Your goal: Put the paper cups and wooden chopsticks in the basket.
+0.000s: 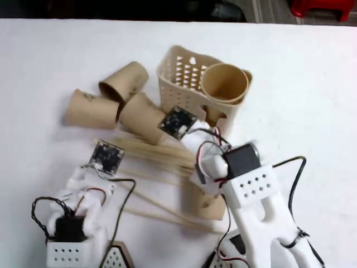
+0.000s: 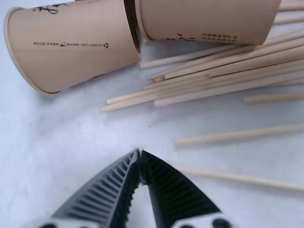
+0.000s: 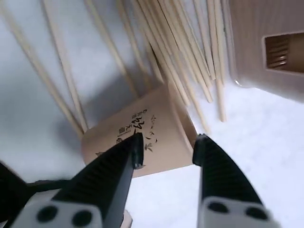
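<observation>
Jaws apart, the right gripper [image 3: 168, 145] hangs over a cup [image 3: 142, 128] that lies on its side on the table [image 1: 312, 84], just beside the basket [image 1: 178, 72]. Whether the gripper touches the cup cannot be told. The left gripper [image 2: 140, 156], jaws together and holding nothing, sits low over the table near the loose ends of the chopsticks [image 2: 223, 71], which fan out across the table between the two arms. Beyond them, three more cups [image 1: 124, 82] lie tipped over in a cluster at the basket's side. One cup [image 1: 225, 82] stands upright inside the basket, at one end. By that count the job looks barely begun: one cup is in, four are still out, and every chopstick in sight is still on the table. The cup beneath the right gripper looks the likeliest to go next.
</observation>
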Robot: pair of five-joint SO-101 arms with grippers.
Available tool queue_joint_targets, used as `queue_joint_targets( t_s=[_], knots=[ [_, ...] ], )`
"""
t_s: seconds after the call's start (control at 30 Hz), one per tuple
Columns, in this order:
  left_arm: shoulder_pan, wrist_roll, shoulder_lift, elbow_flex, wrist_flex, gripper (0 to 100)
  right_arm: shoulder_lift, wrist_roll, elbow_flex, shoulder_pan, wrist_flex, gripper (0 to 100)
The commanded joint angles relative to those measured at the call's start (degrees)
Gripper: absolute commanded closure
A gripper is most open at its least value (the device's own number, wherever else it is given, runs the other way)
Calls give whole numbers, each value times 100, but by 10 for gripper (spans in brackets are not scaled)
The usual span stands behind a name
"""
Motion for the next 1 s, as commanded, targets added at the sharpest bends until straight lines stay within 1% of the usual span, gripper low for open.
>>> queue_joint_targets(
  t_s=[0.0,0.27,0.47,0.53,0.7,0.83,0.97],
  knots=[
    [-31,-62,-57,-62,-141,973,479,9,-70,-40,-215,815],
    [-31,-62,-57,-62,-141,973,1754,9,-800,4,-259,815],
    [-31,-62,-57,-62,-141,973,2475,44,-879,189,-171,820],
    [-31,-62,-57,-62,-141,973,2695,53,-914,154,-4,848],
    [-31,-62,-57,-62,-141,973,2809,53,-1187,171,189,982],
    [-31,-62,-57,-53,-141,973,2809,62,-1749,145,796,981],
    [-31,-62,-57,-53,-141,973,2800,44,-2180,145,875,980]
  ],
)
